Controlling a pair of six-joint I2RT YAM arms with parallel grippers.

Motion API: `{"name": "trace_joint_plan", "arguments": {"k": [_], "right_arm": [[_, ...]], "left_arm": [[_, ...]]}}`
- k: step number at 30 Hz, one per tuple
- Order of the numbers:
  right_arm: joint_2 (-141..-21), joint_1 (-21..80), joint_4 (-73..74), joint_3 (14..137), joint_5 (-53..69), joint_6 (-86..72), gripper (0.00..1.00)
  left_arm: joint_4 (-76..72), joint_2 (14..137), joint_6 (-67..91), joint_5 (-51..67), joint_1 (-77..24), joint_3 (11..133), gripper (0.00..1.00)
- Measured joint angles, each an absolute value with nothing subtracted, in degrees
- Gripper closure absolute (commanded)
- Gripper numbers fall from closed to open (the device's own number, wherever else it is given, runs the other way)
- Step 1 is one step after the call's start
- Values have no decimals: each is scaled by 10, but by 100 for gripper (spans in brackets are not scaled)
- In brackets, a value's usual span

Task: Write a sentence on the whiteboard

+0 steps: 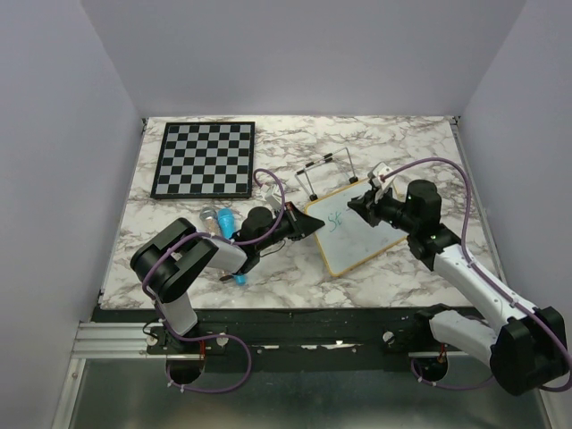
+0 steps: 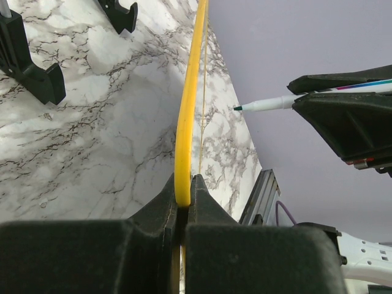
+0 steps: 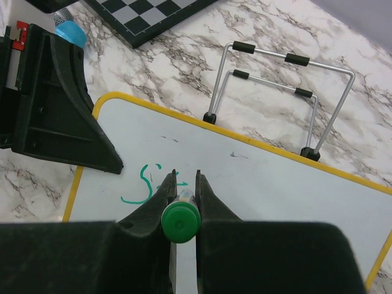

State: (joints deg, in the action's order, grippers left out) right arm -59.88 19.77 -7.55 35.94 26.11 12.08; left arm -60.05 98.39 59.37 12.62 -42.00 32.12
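Note:
The whiteboard [image 1: 362, 239] lies tilted on the marble table, yellow-edged, right of centre. My left gripper [image 1: 310, 223] is shut on its left edge; in the left wrist view the jaws [image 2: 184, 190] pinch the yellow rim [image 2: 187, 116]. My right gripper [image 1: 355, 206] is shut on a green marker [image 3: 180, 223], whose tip [image 2: 240, 108] points down at the board [image 3: 275, 184]. The sentence [image 3: 147, 184] is a green "S" and a second letter beside it, just ahead of the right fingers. The marker tip itself is hidden in the right wrist view.
A black-and-white chessboard [image 1: 204, 159] sits at the back left. A wire stand [image 1: 326, 174] is behind the board, also in the right wrist view [image 3: 282, 58]. A blue cap [image 1: 226, 220] and a small blue item [image 1: 239, 279] lie by the left arm.

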Motion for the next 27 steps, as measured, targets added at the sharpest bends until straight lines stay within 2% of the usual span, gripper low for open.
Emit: {"name": "trace_joint_plan", "arguments": {"k": [12, 27], "right_arm": [[-594, 170, -75, 357, 342, 121, 99], [-598, 157, -75, 356, 373, 121, 100]], "left_arm": [[-602, 984, 593, 126, -420, 320, 100], [-604, 984, 593, 126, -420, 318, 100]]}}
